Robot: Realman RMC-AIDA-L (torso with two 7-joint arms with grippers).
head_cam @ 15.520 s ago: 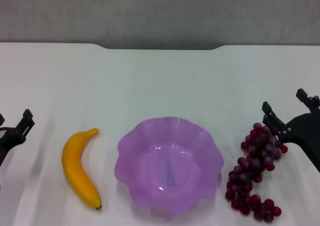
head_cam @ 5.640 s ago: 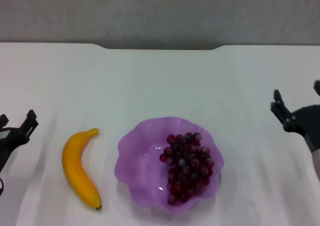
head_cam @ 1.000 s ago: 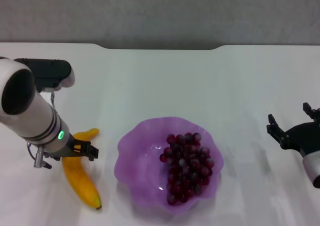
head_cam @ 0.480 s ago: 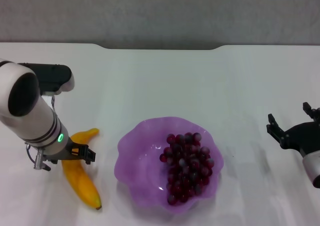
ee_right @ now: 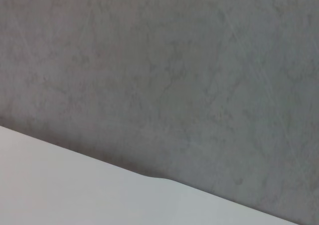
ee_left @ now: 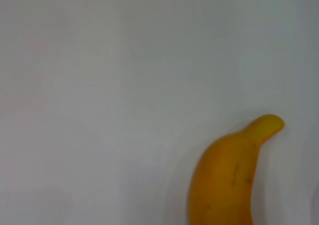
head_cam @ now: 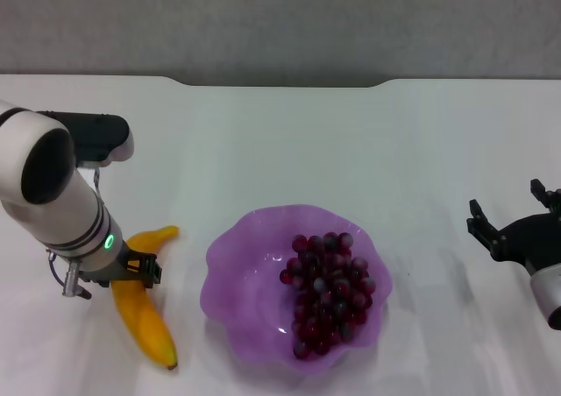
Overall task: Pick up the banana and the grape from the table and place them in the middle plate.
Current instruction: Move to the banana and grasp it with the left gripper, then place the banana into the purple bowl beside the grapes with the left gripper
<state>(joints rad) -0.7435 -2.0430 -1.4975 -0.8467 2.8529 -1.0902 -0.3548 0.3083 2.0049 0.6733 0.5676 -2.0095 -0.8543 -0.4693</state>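
The banana [head_cam: 147,321] lies on the white table [head_cam: 289,142], left of the purple scalloped plate [head_cam: 235,241]. My left gripper [head_cam: 131,271] is above the banana's upper half, still nearly wide open and closing; the banana still rests on the table. The left wrist view shows the banana's stem end [ee_left: 234,170] close up. The bunch of dark red grapes [head_cam: 329,291] lies inside the plate, toward its right side. My right gripper [head_cam: 506,201] is open and empty, off at the table's right side, well apart from the plate.
The table's far edge has a shallow notch [head_cam: 280,82] with a grey wall behind; the right wrist view shows that edge [ee_right: 149,177] and wall. Bare tabletop lies between the plate and the right gripper.
Over the last second my left gripper sank a little and closed in on the banana. The banana turned slightly, its stem end shifting right. The right arm stayed still.
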